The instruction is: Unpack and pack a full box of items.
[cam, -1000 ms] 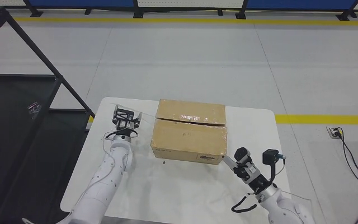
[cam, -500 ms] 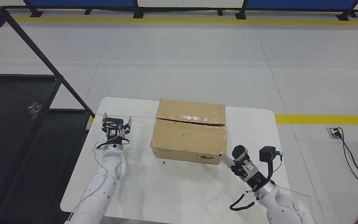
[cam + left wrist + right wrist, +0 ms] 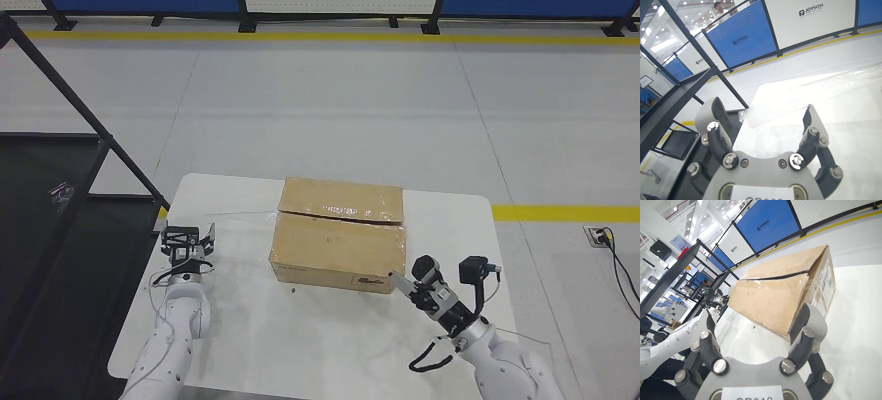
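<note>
Your left end effector (image 3: 762, 106) sits near the left edge of the worktop (image 3: 300, 340), its fingers spread wide and gripping nothing. A strip of clear tape (image 3: 772, 113) crosses the gap between them and seems to brush one fingertip (image 3: 808, 113), though you cannot tell if it is stuck there. The strip trails back toward the cardboard box (image 3: 340, 240). It is most likely tape off the top seam, drawn out to the side so that it stays off the flaps. Your right end effector (image 3: 755, 323) is open about as wide and also empty. It is well above the table at the box's near right corner, with one pad (image 3: 800, 321) just beside the cardboard. Contact is unclear, but that position looks suited to steadying the box or lifting a flap. The box stands mid-worktop with its flaps down and the seam parted, so unpacking has likely not yet begun.
</note>
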Action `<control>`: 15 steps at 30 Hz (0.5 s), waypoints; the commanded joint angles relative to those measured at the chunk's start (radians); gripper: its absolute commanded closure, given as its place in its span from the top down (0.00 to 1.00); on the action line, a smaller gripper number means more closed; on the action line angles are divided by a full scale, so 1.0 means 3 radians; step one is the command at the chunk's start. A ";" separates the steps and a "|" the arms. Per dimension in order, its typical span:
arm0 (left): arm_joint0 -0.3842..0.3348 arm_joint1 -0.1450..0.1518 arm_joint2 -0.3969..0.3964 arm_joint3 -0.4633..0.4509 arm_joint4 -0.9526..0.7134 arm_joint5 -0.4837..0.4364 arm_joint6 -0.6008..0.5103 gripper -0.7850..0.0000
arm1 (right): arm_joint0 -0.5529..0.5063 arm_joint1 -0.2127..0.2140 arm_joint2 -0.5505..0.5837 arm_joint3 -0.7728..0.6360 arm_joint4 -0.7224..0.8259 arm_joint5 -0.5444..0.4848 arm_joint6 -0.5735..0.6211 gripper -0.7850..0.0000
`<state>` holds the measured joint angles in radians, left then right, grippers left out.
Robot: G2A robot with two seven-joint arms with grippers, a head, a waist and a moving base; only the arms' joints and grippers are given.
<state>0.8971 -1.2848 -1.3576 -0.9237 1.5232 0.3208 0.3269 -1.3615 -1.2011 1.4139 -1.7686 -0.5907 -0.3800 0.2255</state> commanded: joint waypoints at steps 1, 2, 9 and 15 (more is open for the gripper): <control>0.0039 0.0007 -0.0029 -0.0058 0.0011 0.0003 -0.0054 1.00 | 0.0021 0.0000 -0.0011 0.0016 0.0001 -0.0005 0.0011 1.00; 0.0057 0.0010 -0.0042 -0.0080 0.0023 0.0009 -0.0090 1.00 | 0.0034 0.0000 -0.0015 0.0024 0.0001 -0.0004 0.0019 1.00; 0.0104 0.0017 -0.0057 -0.0143 0.0139 -0.0013 -0.0279 1.00 | 0.0107 0.0000 -0.0035 0.0074 0.0015 -0.0018 0.0060 1.00; 0.0113 0.0022 -0.0044 -0.0171 0.0218 -0.0176 -0.0320 1.00 | 0.0125 0.0004 -0.0025 0.0100 0.0023 -0.0018 0.0068 1.00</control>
<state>0.9306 -1.2790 -1.3708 -0.9737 1.5864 0.2832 0.2331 -1.3240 -1.2002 1.4057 -1.7398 -0.5842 -0.3845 0.2455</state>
